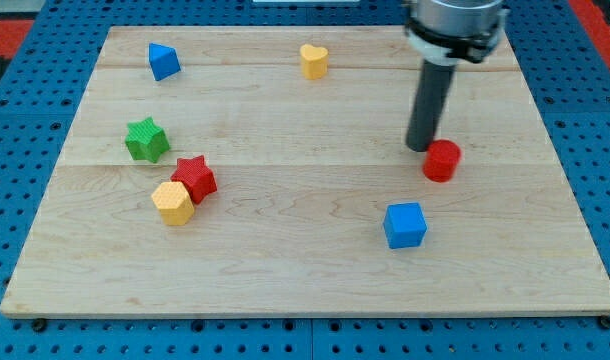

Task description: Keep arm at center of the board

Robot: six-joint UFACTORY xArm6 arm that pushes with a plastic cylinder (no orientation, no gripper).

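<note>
Camera view: my tip (422, 148) sits right of the table (285, 290) centre, just beside the red cylinder (441, 160), on its upper-left; can't tell if touching. No jaws on this rig, just the rod, so nothing held. Task looks not done yet: I judge the tip needs to go toward the view's left and slightly down to reach centre, where the path looks free. Blue cube (405, 224) is below the tip. Red star (195, 178) touches the yellow hexagon block (173, 202) at left, green star (146, 139) above them. Blue triangle block (163, 61) and yellow heart (313, 60) near the top. No readable writing or labels anywhere.
</note>
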